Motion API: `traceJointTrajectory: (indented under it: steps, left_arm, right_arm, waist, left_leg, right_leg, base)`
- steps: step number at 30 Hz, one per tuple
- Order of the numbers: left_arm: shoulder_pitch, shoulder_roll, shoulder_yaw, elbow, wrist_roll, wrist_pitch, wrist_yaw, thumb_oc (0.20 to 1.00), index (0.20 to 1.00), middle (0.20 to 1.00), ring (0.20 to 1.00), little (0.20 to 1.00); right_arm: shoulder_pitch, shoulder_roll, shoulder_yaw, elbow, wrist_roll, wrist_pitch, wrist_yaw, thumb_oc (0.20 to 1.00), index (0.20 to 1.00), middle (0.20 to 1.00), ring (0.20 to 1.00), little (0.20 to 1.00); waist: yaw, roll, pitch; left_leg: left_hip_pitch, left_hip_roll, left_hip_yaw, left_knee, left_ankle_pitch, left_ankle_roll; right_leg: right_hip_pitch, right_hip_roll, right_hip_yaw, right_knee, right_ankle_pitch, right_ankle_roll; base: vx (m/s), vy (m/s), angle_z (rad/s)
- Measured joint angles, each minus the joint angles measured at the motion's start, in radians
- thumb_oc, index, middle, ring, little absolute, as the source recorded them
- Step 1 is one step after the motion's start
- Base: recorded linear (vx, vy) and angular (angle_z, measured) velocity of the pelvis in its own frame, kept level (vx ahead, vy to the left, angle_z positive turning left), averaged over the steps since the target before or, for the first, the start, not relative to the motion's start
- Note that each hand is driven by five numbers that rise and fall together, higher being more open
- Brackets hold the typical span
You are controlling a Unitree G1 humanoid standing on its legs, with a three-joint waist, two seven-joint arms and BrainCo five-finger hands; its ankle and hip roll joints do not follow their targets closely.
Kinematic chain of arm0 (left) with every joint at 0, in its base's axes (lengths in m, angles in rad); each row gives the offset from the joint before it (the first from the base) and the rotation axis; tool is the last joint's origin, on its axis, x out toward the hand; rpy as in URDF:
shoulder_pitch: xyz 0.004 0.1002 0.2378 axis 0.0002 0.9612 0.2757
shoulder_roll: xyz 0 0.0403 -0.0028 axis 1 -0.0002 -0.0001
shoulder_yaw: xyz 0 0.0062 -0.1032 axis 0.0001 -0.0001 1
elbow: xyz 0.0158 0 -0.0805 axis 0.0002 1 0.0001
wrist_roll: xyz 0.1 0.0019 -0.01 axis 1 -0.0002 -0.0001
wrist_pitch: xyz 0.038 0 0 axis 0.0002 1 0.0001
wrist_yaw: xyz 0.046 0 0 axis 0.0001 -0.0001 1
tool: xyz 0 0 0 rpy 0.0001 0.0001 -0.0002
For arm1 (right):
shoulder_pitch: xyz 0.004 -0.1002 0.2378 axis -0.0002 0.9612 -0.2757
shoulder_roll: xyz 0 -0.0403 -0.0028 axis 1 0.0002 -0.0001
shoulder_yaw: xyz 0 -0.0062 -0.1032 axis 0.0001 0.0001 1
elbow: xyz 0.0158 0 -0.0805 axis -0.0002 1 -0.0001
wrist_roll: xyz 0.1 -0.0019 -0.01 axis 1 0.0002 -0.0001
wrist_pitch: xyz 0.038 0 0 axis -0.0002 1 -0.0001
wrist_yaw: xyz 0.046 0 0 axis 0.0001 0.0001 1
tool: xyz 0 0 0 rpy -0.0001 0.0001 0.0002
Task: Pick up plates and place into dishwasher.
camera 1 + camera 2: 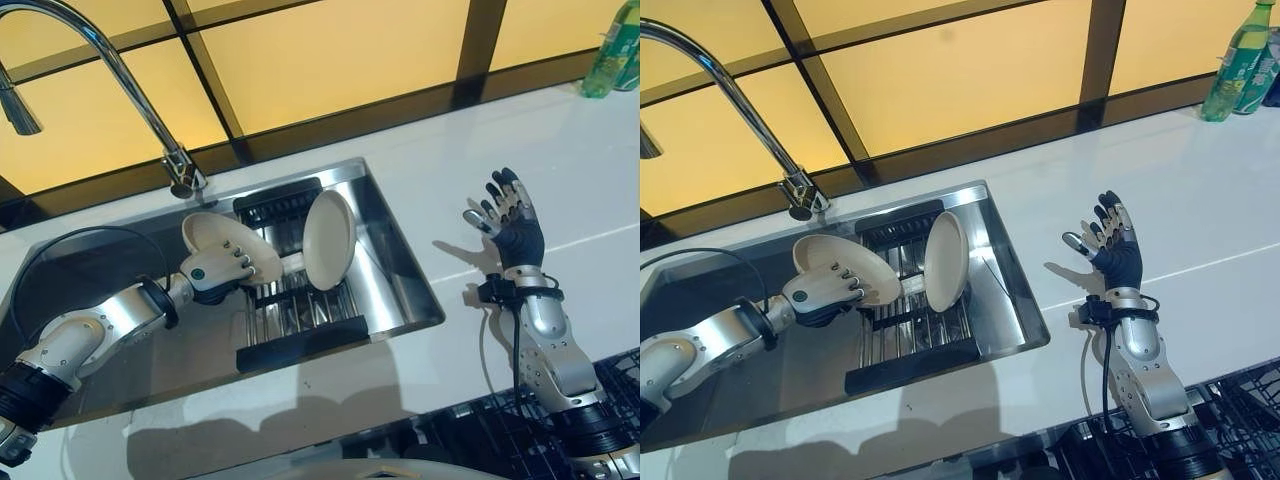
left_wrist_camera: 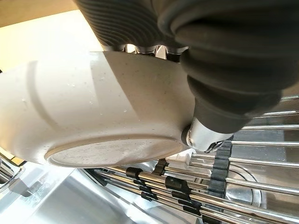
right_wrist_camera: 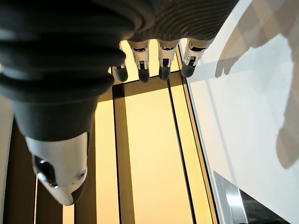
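1. Upper left of the frame: a chrome faucet (image 1: 110,70) arches over the steel sink (image 1: 395,250).
2. Left of centre: the left hand (image 1: 215,270) is clamped on a cream plate (image 1: 225,240), lifted above the sink's wire rack (image 1: 290,305).
3. Centre: a second cream plate (image 1: 328,240) stands upright in the rack.
4. Right: the right hand (image 1: 510,220) hovers over the white desk (image 1: 420,380), fingers spread apart, holding nothing.
5. Upper right corner: a green bottle (image 1: 612,55).
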Motion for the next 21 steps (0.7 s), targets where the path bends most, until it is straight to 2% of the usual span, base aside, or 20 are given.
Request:
traceJointTrajectory:
  steps: [8,15,18,21]
  left_arm:
    - [-0.007,0.028,0.022,-0.012,0.0,-0.036,-0.041,0.2,0.2,0.2,0.2,0.2]
    - [-0.02,0.041,0.026,-0.037,-0.02,-0.029,-0.093,0.2,0.2,0.2,0.2,0.2]
    - [-0.014,0.041,0.05,-0.038,-0.051,-0.016,-0.067,0.2,0.2,0.2,0.2,0.2]
    - [0.011,0.041,0.112,-0.034,-0.077,0.001,0.008,0.2,0.2,0.2,0.2,0.2]
  right_arm:
    - [-0.001,-0.003,0.0,0.0,0.009,0.0,-0.014,1.0,1.0,1.0,1.0,1.0]
    - [-0.002,-0.006,0.0,-0.002,0.02,0.001,-0.036,1.0,1.0,1.0,1.0,1.0]
    - [0.0,-0.01,0.0,-0.004,0.02,0.001,-0.044,1.0,1.0,1.0,1.0,1.0]
    - [0.011,-0.019,-0.002,-0.015,0.02,0.001,-0.047,1.0,1.0,1.0,1.0,1.0]
  waist:
    - [0.007,0.002,0.0]
    - [0.008,0.007,-0.002]
    - [0.009,0.007,-0.002]
    - [0.011,0.008,-0.002]
  left_leg:
    - [-0.001,0.0,-0.003,0.0,0.0,0.0]
    - [-0.002,0.0,-0.009,0.0,0.0,0.0]
    - [-0.005,0.0,-0.017,-0.001,0.0,0.0]
    - [-0.012,0.0,-0.026,-0.002,0.001,0.001]
  right_leg:
    - [0.0,-0.001,-0.002,0.0,0.0,0.0]
    - [0.002,-0.002,-0.01,0.0,0.0,0.0]
    - [0.002,-0.003,-0.018,0.0,0.0,0.0]
    - [-0.001,-0.004,-0.024,0.0,0.0,0.0]
  base:
    - [0.0,0.0,0.0]
    - [0.0,-0.002,0.01]
    - [-0.02,-0.006,0.06]
    - [-0.03,0.002,0.08]
